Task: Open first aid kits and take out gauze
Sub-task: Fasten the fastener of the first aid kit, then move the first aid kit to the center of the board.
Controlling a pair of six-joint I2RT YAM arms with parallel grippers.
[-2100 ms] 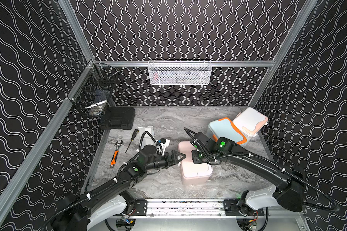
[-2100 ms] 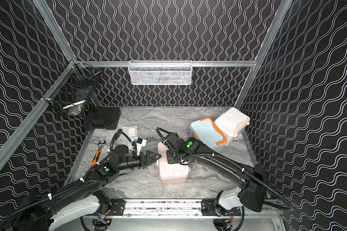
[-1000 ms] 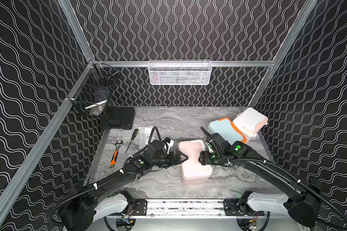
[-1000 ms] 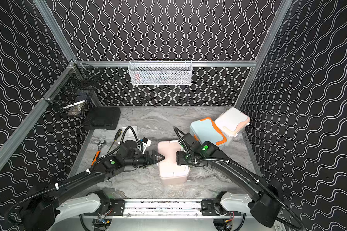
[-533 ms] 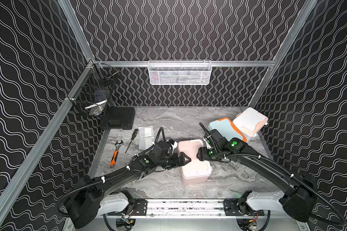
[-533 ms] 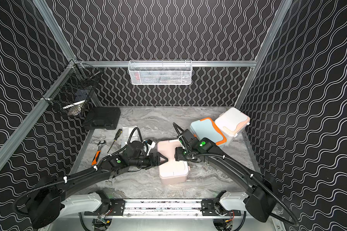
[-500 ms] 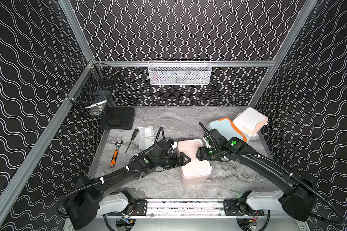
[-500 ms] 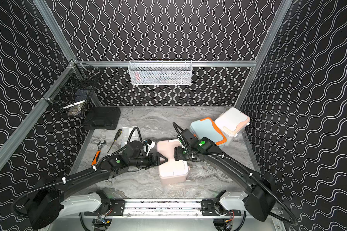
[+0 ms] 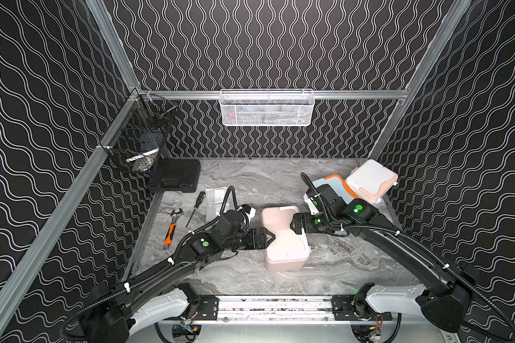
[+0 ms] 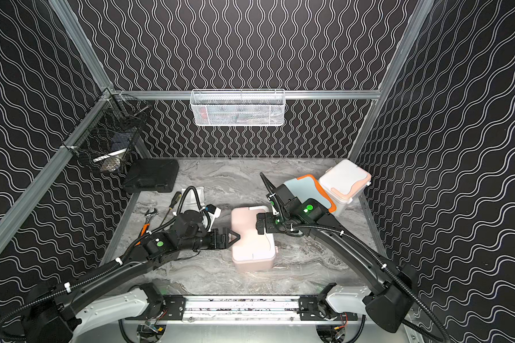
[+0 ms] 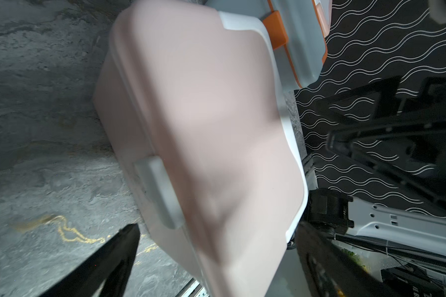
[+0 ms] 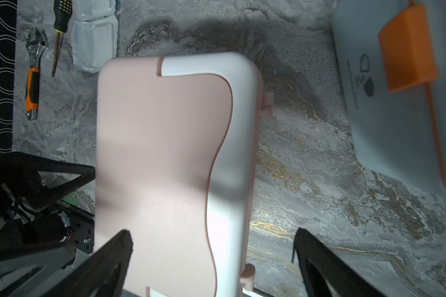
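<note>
Plainly, nothing is gripped. The left hand (image 9: 270,237) is held spread at the left side of the pink, round-cornered plastic first aid kit (image 9: 283,237). The right hand (image 9: 295,224) is held spread at its right side, by the white handle. The kit stands mid-counter with its lid shut, so no gauze inside can be reached yet.

If the lid is pried from one side only, the light box is likely to be slid or tipped across the smooth marbled counter (image 9: 250,178) rather than opened. A finger may also be lost off the rounded lid.

The pale blue-grey kit with orange trim (image 10: 305,190), just beside the right wrist, could be knocked into the white kit with peach trim (image 9: 370,184). Flat white gauze packets (image 9: 216,197) lie far left, beside the black-handled screwdriver (image 9: 195,206).
</note>
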